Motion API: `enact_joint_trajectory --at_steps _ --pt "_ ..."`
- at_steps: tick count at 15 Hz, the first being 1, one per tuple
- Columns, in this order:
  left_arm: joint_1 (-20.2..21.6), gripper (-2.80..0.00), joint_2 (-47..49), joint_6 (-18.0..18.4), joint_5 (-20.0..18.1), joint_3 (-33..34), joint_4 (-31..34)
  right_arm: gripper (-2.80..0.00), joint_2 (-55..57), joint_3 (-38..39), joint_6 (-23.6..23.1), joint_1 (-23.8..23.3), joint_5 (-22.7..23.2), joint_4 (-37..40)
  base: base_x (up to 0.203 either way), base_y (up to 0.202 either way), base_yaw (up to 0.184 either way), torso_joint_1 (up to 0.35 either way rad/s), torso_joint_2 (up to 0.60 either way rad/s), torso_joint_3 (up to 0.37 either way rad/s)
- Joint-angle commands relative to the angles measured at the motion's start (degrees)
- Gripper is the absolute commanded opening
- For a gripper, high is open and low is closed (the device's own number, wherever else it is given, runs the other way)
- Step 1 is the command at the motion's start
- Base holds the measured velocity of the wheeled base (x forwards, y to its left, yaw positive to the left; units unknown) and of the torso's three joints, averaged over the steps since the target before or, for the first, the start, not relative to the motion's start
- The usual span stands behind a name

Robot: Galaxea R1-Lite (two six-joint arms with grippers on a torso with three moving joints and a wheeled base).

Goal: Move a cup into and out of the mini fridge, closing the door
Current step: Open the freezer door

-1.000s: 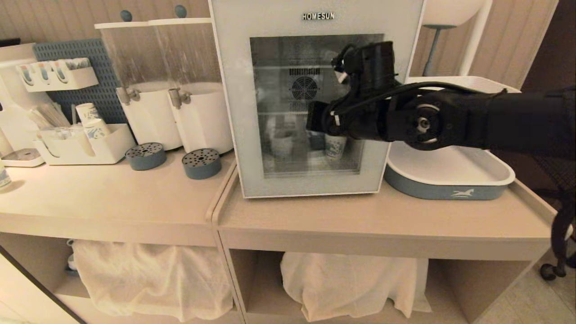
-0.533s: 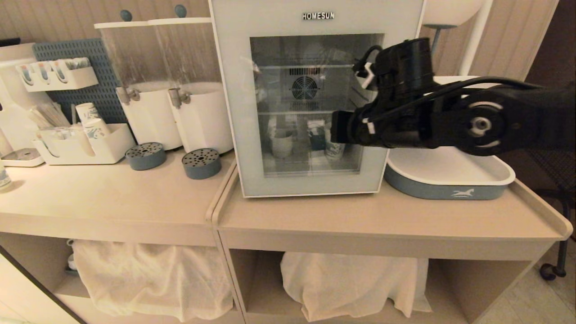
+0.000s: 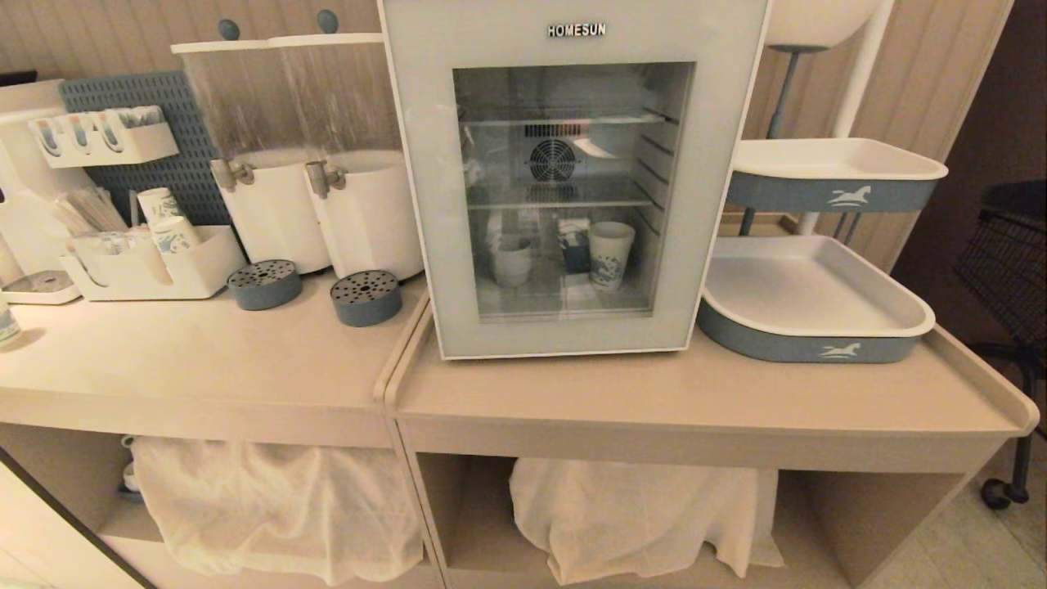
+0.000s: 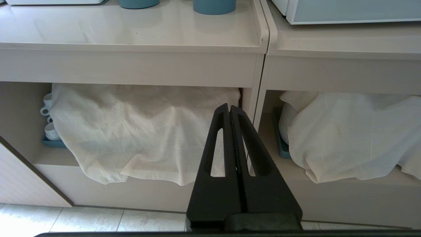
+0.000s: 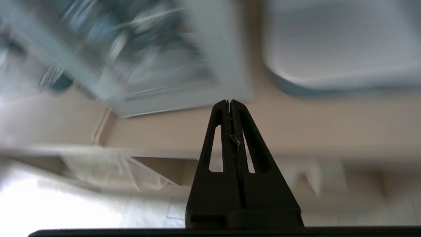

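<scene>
Right gripper (image 5: 230,102) pressed together and empty, blurred mini fridge (image 5: 184,75), tray (image 5: 342,65), countertop (image 5: 296,125) beyond.

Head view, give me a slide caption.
White glass-door mini fridge shut on the beige counter, cups inside, no arm in sight.

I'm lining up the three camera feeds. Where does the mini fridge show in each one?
Head view: the mini fridge stands top centre, door shut, on the right-hand counter.
Left wrist view: only its bottom front edge shows, at the top right corner.
Right wrist view: blurred, tilted, in the upper left half.
Shared landmark: the seam between the two counters.
</scene>
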Motion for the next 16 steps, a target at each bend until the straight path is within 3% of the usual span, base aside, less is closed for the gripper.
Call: enact_joint_trajectory --at_steps 1,2,5,7,9,10,11,12,13,14,15,16 --pt "0.0 -2.80 0.0 0.0 0.0 0.0 0.0 -2.80 -16.3 3.3 4.5 -4.5 -2.7 7.8 0.000 0.000 0.000 0.000 0.00 0.000" --pt "0.0 -2.80 0.0 0.0 0.0 0.0 0.0 -2.80 -20.3 5.8 6.9 -9.3 -3.5 10.2 0.000 0.000 0.000 0.000 0.00 0.000" --pt "0.0 -2.80 0.0 0.0 0.0 0.0 0.0 -2.80 -33.4 15.4 11.2 -17.1 -2.7 13.5 0.000 0.000 0.000 0.000 0.00 0.000" --pt "0.0 -2.80 0.0 0.0 0.0 0.0 0.0 -2.80 -40.5 20.9 12.2 -25.0 1.7 15.2 0.000 0.000 0.000 0.000 0.00 0.000" --pt "0.0 -2.80 0.0 0.0 0.0 0.0 0.0 -2.80 -47.3 25.2 11.7 -31.4 9.2 18.3 0.000 0.000 0.000 0.000 0.00 0.000" --pt "0.0 -2.80 0.0 0.0 0.0 0.0 0.0 -2.80 -48.2 28.2 11.3 -32.2 11.1 19.2 0.000 0.000 0.000 0.000 0.00 0.000" --pt "0.0 -2.80 0.0 0.1 0.0 0.0 0.0 -2.80 -48.2 31.7 9.9 -32.5 12.2 17.3 0.000 0.000 0.000 0.000 0.00 0.000" --pt "0.0 -2.80 0.0 0.1 0.0 0.0 0.0 -2.80 -48.2 35.3 6.7 -32.7 13.6 10.6 0.000 0.000 0.000 0.000 0.00 0.000" --pt "0.0 -2.80 0.0 0.1 0.0 0.0 0.0 -2.80 -48.2 39.2 1.8 -32.8 17.2 3.1 0.000 0.000 0.000 0.000 0.00 0.000" --pt "0.0 -2.80 0.0 0.1 0.0 0.0 0.0 -2.80 -48.2 41.1 -1.8 -32.8 25.2 -0.1 0.000 0.000 0.000 0.000 0.00 0.000" --pt "0.0 -2.80 0.0 0.1 0.0 0.0 0.0 -2.80 -48.3 42.1 -4.1 -32.5 34.5 -0.4 0.000 0.000 0.000 0.000 0.00 0.000" --pt "0.0 -2.80 0.0 0.1 0.0 0.0 0.0 -2.80 -48.4 44.0 -5.9 -32.0 39.5 -0.4 0.000 0.000 0.000 0.000 0.00 0.000"
